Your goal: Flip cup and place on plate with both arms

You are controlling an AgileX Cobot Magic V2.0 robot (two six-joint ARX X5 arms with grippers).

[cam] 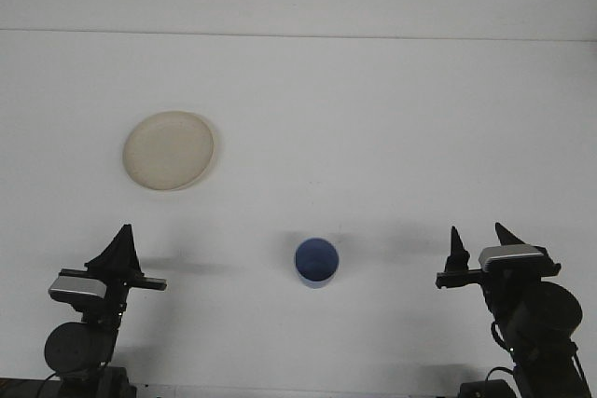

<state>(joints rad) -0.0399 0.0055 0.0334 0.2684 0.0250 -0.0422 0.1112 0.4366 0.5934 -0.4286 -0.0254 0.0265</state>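
Both arms are black, each pincer pointed-fingered, with a silver-grey camera block behind.

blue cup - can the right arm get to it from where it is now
Probably yes. The blue cup stands alone on the white table, with bare surface between it and the right gripper, whose fingers are spread. The plate and left gripper are far off to the other side.
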